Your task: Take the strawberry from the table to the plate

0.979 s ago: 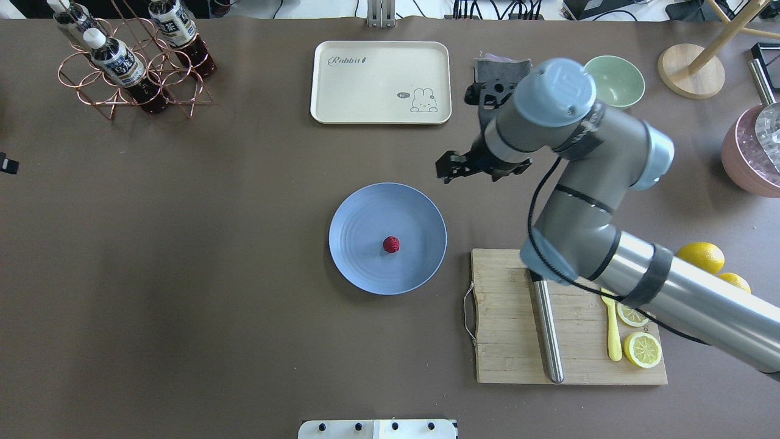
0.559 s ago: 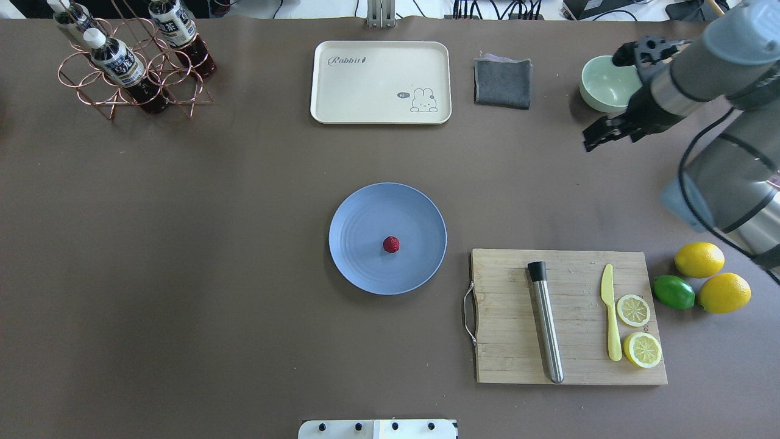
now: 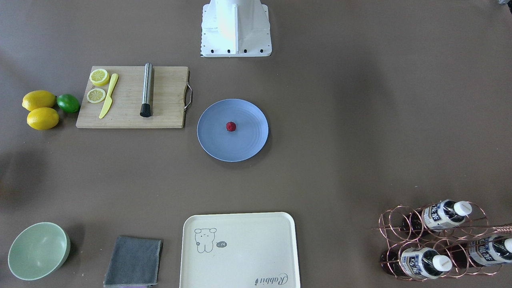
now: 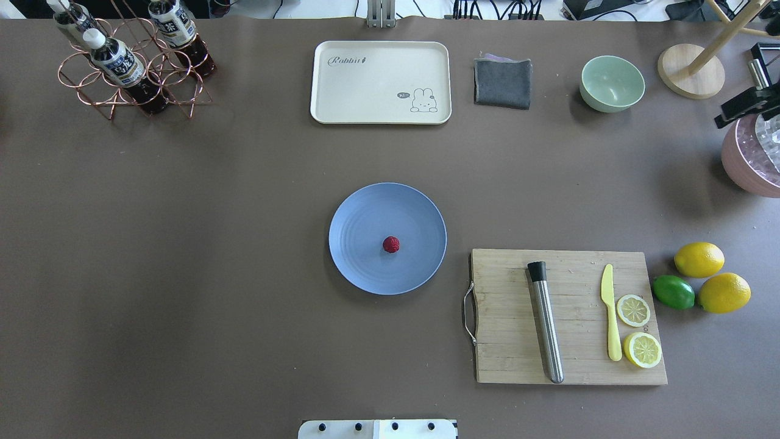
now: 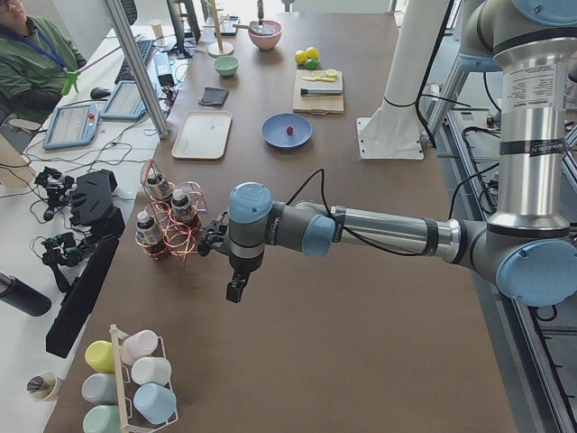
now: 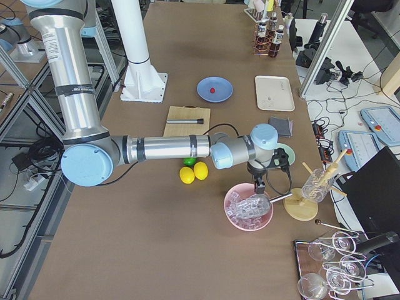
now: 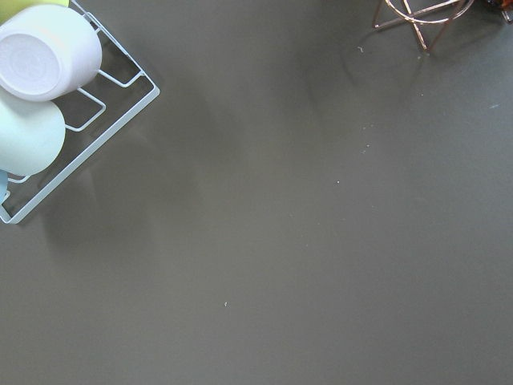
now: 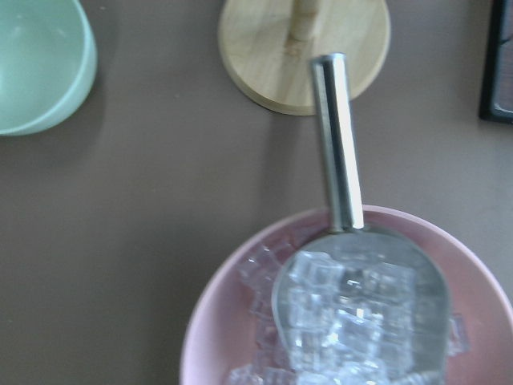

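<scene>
Nearest the robot, the board (image 4: 512, 347) lies on the right with a steel rod (image 4: 545, 329), a knife (image 4: 609, 311) and lemon slices (image 4: 634, 310) on it. Just left of it the strawberry (image 4: 391, 244) sits at the middle of the plate (image 4: 365, 213) on the table (image 4: 183, 244), well apart from both grippers. Farther out, the right gripper (image 6: 259, 186) hangs over the pink ice bowl (image 4: 740, 164) at the table's right end. The left gripper (image 5: 236, 284) hovers above bare table beside the bottle rack (image 5: 171, 230) at its left end; how wide either's jaws stand I cannot tell, and along the far edge lie the tray (image 4: 365, 85), cloth (image 4: 503, 82) and green bowl (image 4: 612, 82).
</scene>
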Robot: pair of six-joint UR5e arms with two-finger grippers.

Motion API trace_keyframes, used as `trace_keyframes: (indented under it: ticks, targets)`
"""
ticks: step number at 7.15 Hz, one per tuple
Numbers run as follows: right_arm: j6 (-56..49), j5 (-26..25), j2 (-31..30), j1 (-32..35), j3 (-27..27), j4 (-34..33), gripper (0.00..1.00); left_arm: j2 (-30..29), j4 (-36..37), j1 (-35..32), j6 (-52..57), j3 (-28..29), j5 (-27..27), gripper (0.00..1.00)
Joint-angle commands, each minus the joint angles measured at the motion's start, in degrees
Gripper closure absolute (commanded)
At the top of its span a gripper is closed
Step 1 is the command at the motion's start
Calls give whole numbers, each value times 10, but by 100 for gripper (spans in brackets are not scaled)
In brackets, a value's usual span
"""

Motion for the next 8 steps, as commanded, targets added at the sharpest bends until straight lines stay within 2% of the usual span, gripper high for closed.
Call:
trace_keyframes:
  ticks: [1,2,3,5,6,8]
  targets:
    - [-44,11,-28,64,-28,0,0,-4,-4,0,1,11,0,2]
    - [-48,24,-41,81,-21,-1,0,-4,-4,0,1,11,-1,2]
    - [-48,32,-48,87,12,-27,0,-4,-4,0,2,12,-1,2]
    - [-49,17,-68,81,162,-194,0,1,-6,0,2,13,-1,2]
    - [-49,-1,-84,81,200,-215,0,3,-6,0,2,13,0,2]
    - [-50,2,-96,81,200,-211,0,3,-6,0,1,13,0,2]
